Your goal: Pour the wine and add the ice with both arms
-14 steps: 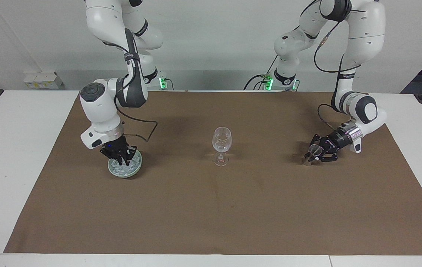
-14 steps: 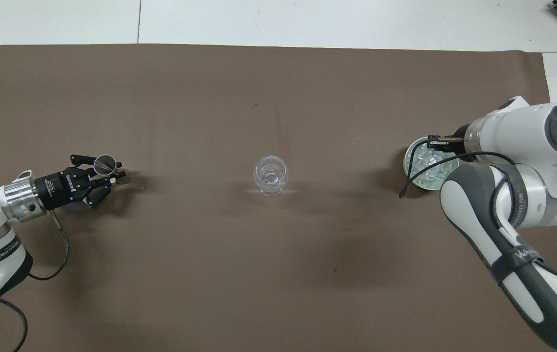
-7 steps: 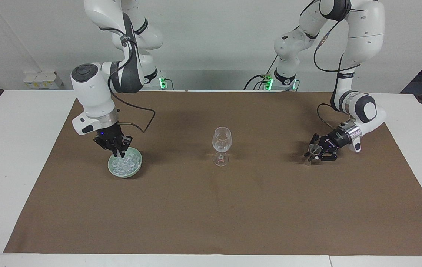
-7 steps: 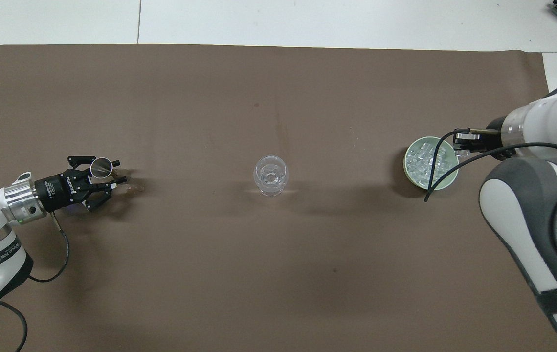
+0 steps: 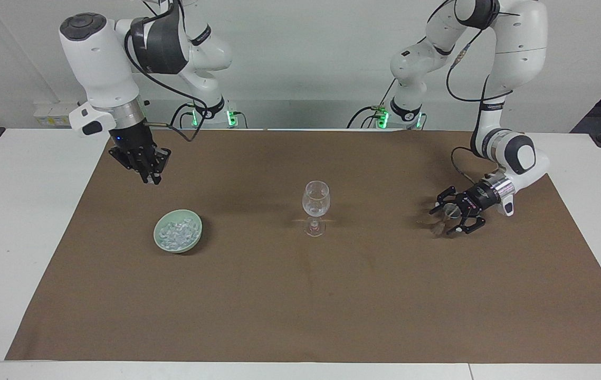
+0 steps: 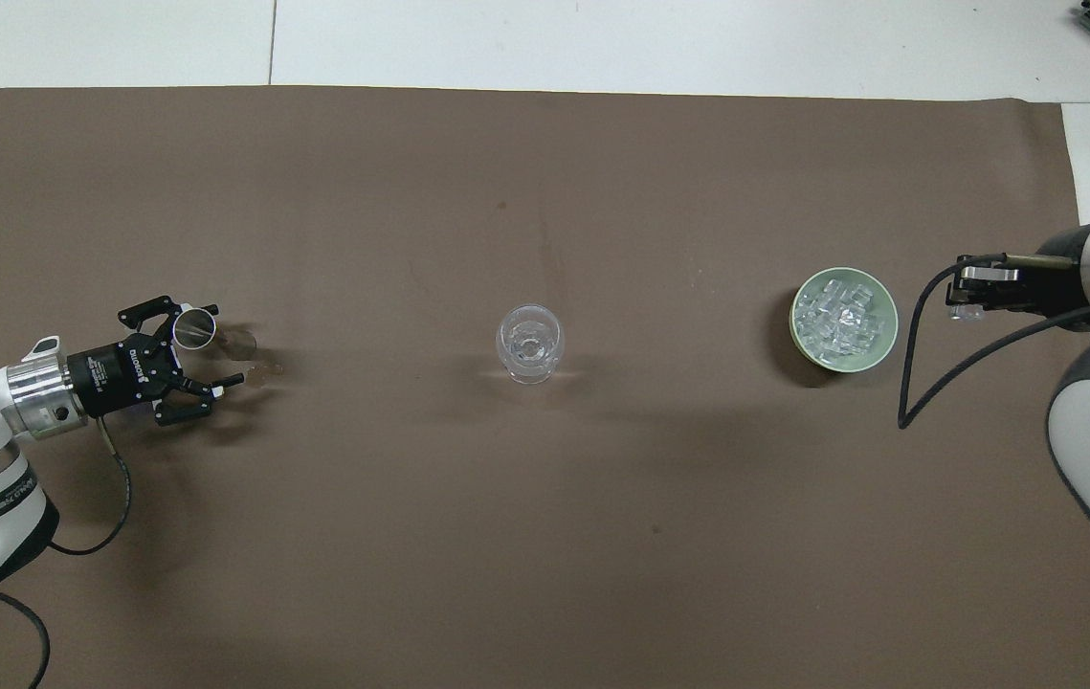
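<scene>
Left gripper [image 6: 224, 346] is held low near the left arm's end of the desk [image 5: 332, 306], jaws spread wide around a small clear glass vessel, apparently not clamped. Right gripper [image 5: 148, 177] is held high and shut over the opposite end; a pinched chunk cannot be confirmed. Ice [image 5: 176, 232] is kept in the green bowl [image 5: 195, 236], and the wine glass [image 5: 315, 198] stands mid-desk, within both arms' reach.
</scene>
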Robot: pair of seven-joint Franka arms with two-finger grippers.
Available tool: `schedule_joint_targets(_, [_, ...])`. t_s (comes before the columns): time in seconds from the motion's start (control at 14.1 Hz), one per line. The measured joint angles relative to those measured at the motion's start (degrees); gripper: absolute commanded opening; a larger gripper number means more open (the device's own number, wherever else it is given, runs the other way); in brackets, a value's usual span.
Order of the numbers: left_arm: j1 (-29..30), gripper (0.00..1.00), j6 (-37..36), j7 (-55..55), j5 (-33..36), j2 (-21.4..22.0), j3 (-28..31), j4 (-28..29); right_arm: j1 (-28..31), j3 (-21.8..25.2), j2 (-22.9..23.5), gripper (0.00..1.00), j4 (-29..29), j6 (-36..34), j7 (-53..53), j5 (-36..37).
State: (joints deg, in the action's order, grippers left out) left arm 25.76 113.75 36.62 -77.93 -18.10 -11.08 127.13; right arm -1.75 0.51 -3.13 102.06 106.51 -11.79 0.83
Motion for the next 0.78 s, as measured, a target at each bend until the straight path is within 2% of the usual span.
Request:
schedule_joint_targets(0.21, [0.4,1.0,-0.5,-0.4,5.0,0.3,0.5,-0.8,-0.2,-0.6,0.0,0.0,-2.0,-0.9,0.0,0.0])
schedule_joint_targets(0.43, [3.0,1.0,-4.7,-0.4,13.2,0.9,0.8,-3.9,-0.2,-2.6,0.6,0.0,-3.2,-1.0,-0.9,-0.1])
schedule_joint_targets(0.78, [5.5,1.0,-12.5,-0.4,27.8,1.6,1.5,-12.0,-1.5,-13.0,2.9,0.0,-6.1,-3.2,-9.0,0.0])
